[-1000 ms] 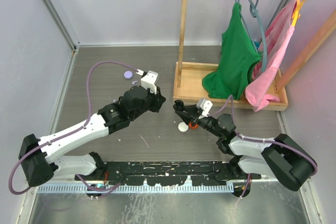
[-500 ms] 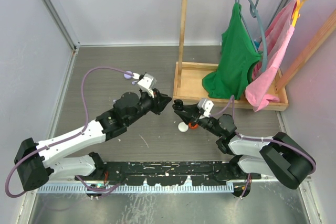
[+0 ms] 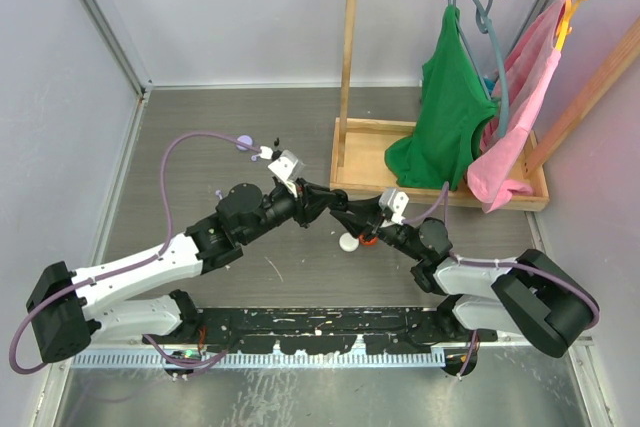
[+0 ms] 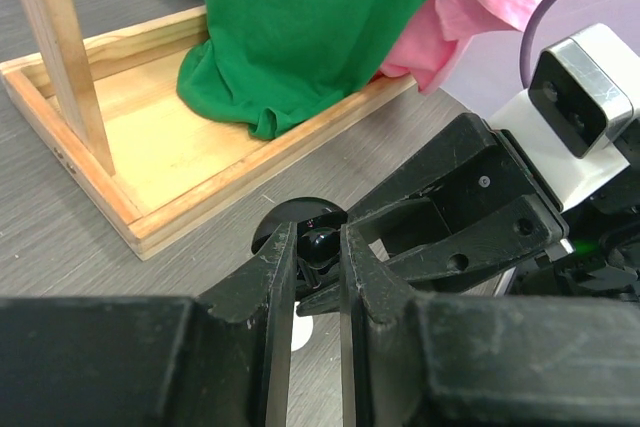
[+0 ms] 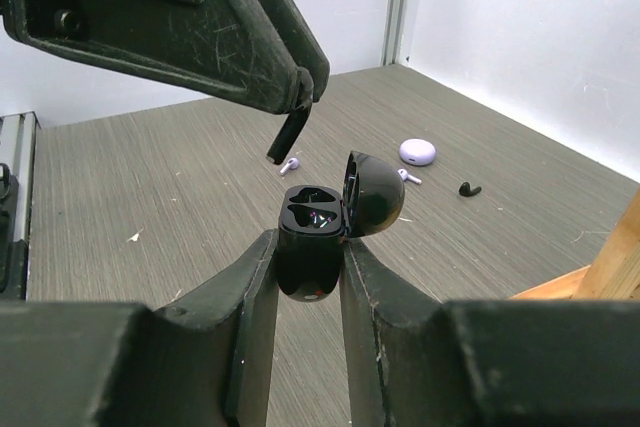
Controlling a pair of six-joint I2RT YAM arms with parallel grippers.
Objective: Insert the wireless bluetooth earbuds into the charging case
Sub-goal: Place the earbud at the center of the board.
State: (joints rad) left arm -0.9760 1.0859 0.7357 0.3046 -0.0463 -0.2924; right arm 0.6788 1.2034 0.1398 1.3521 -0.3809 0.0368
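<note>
My right gripper (image 5: 308,247) is shut on the black charging case (image 5: 312,237). The case stands upright with its round lid (image 5: 374,193) flipped open and both sockets showing. My left gripper (image 4: 318,237) is shut on a black earbud (image 4: 321,245), whose stem (image 5: 286,139) hangs just above and left of the case's open top. In the top view the left gripper (image 3: 325,199) and right gripper (image 3: 352,213) meet tip to tip in front of the wooden tray. On the table beyond lie two lilac earbuds (image 5: 290,162) (image 5: 408,176) and another black earbud (image 5: 469,188).
A wooden clothes rack with a tray base (image 3: 362,152) stands at the back right, hung with a green garment (image 3: 450,107) and a pink one (image 3: 520,97). A white round case (image 3: 348,241) lies under the grippers. A lilac case (image 3: 243,143) lies at the back left.
My left arm has swung right and reached out, bringing its gripper and the black earbud up to the case. The right gripper has barely moved.
</note>
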